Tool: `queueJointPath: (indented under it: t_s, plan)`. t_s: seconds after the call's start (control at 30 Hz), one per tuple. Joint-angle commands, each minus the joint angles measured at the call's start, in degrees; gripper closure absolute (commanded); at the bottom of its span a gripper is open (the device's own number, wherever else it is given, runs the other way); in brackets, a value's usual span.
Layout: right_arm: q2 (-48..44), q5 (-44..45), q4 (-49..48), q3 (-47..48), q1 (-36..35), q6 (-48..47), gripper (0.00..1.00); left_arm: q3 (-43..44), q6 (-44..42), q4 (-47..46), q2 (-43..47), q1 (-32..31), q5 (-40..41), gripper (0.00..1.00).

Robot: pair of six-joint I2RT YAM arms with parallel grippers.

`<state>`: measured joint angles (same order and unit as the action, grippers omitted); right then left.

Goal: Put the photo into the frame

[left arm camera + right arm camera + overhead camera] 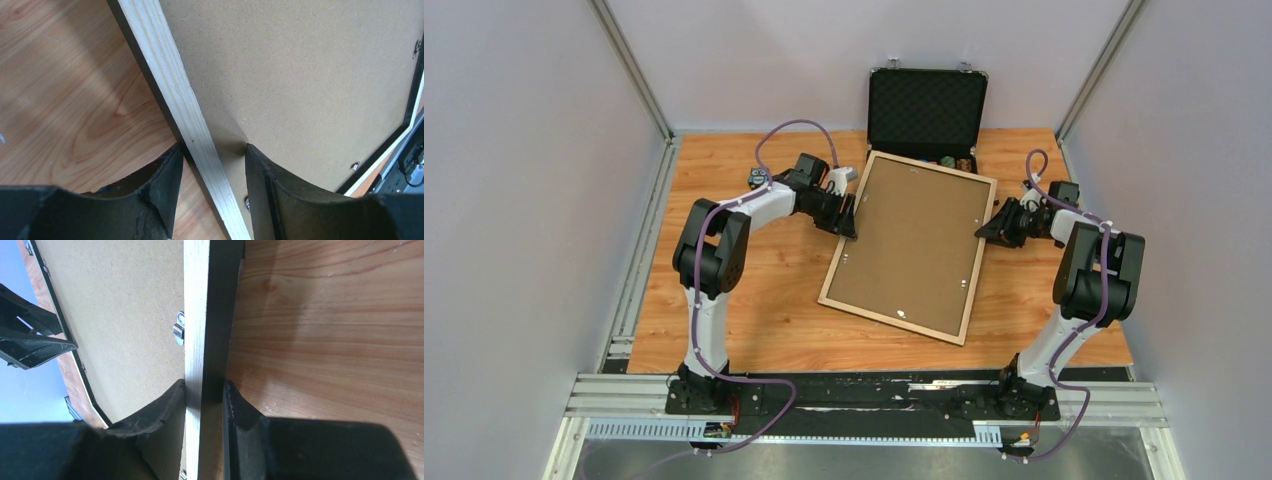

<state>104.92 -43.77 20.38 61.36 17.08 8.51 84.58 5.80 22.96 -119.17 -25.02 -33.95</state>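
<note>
Frame (170, 75) lies back-up on the tabletop (754, 290), spanning the gap between the two sets of jaws. Light wood side is up, with a brown backing panel (914, 240) filling it. Long axis runs far-to-near, crosswise to the line between the jaws, near end skewed toward the left arm's side.

Left jaws are at the left long rail, about midway along it. They are part-open and straddle the rail: outer finger (160, 190) right at the rail's dark outer edge, inner finger (265, 190) over the panel with a gap to the wood. Not clamped.

Right jaws are at the opposite long rail, about level with the left ones. They are narrow and pinched on the rail, one side at the panel edge, the other on the black outer face. Small metal clip (178, 334) sits just ahead of them. Cannot tell whether either rail is off the tabletop.

Room: bare tabletop outboard of the left jaws and nearward of both. There is less outboard of the right jaws, where the tabletop edge is near. Open black case (927, 110) stands just beyond the frame's far short rail, ahead of both jaws.
</note>
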Motion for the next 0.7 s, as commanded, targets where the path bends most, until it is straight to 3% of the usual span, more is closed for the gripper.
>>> queueJointPath:
  t_s: [0.0,0.67]
  plan:
    - [-3.2,-2.6,-1.1,1.9,0.0,-0.4,0.77,0.6,0.2,-1.2,1.5,-0.3,-5.1,0.45]
    - [-6.2,-4.9,-1.1,1.3,-4.1,0.8,0.90,-5.4,-1.9,0.4,9.1,1.4,-3.9,0.52]
